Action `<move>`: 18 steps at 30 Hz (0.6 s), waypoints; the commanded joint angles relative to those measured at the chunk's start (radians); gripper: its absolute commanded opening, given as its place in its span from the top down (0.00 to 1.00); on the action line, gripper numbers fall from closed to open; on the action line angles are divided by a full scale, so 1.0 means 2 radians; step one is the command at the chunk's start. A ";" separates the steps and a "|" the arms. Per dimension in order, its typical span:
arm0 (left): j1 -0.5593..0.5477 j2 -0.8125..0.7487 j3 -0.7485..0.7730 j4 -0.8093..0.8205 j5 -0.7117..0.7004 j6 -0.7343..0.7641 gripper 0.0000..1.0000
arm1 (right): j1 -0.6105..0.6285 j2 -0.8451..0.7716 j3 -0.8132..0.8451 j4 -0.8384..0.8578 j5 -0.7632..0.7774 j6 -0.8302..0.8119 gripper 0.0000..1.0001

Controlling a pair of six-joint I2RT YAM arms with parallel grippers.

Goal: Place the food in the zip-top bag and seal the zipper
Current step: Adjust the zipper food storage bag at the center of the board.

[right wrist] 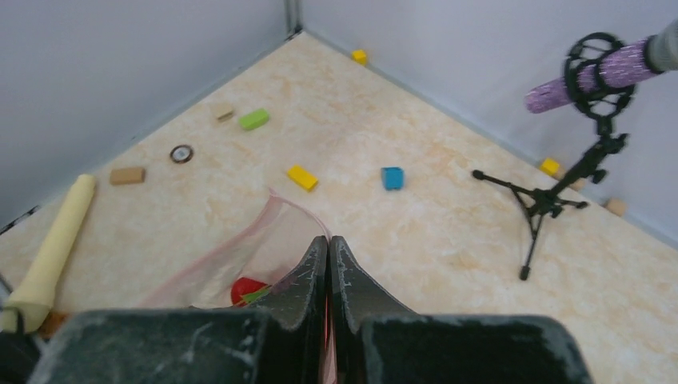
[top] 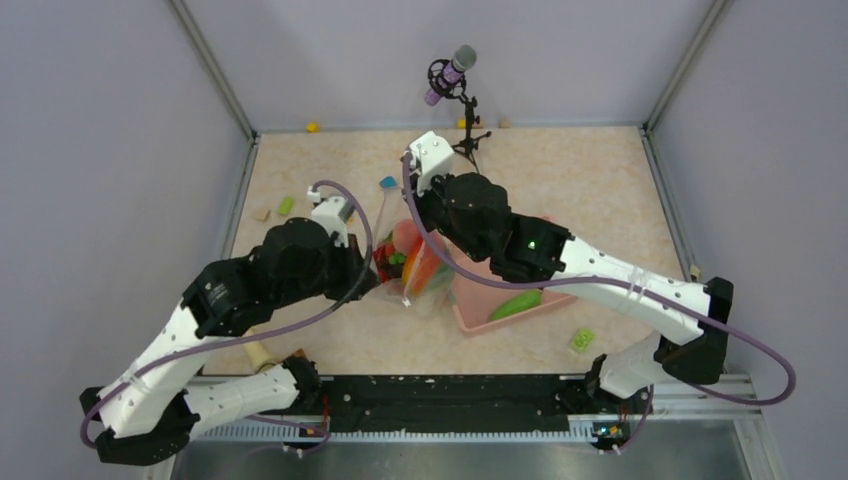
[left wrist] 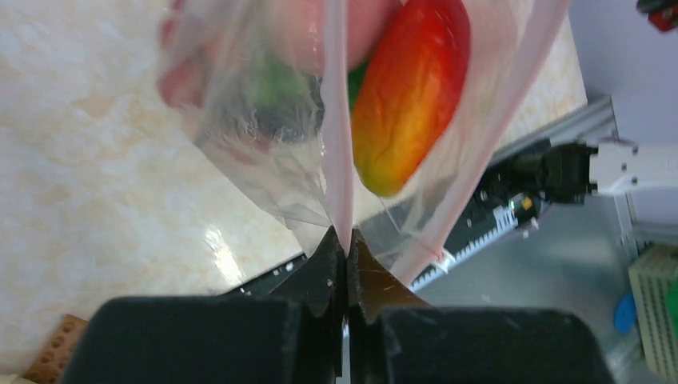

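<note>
The zip-top bag (top: 425, 285) hangs between my two arms over the table, with food inside. In the left wrist view a red-yellow mango (left wrist: 412, 88), a pink fruit (left wrist: 308, 32) and something green show through the clear plastic (left wrist: 240, 144). My left gripper (left wrist: 348, 234) is shut on the pinkish zipper strip (left wrist: 337, 160) at the bag's edge. My right gripper (right wrist: 329, 238) is shut on the bag's mouth rim (right wrist: 240, 246), with a red piece with a green top (right wrist: 246, 290) below it inside the bag. A green cucumber (top: 515, 304) lies in the pink basket (top: 470, 312).
A microphone on a small black tripod (top: 455, 90) (right wrist: 552, 200) stands at the back. Small blocks lie scattered: blue (right wrist: 392, 178), yellow (right wrist: 302, 177), green (right wrist: 253, 119), and another green (top: 581, 338). A cream cylinder (right wrist: 52, 248) lies near the left wall.
</note>
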State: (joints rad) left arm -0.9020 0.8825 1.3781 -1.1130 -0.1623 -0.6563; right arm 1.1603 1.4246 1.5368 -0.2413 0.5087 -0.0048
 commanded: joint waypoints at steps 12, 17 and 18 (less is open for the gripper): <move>0.002 -0.085 -0.046 0.085 -0.175 -0.022 1.00 | -0.011 -0.004 -0.037 0.076 -0.174 0.068 1.00; 0.002 -0.156 -0.107 0.126 -0.242 -0.007 1.00 | -0.030 -0.060 -0.104 0.067 -0.138 0.110 1.00; 0.002 -0.155 -0.113 0.131 -0.234 -0.002 1.00 | -0.033 -0.066 -0.115 0.064 -0.140 0.118 1.00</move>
State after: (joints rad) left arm -0.9016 0.5938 1.2057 -0.9924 -0.4934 -0.6796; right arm 1.1263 1.3933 1.3621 -0.1555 0.1795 0.1459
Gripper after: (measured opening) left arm 0.015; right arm 0.005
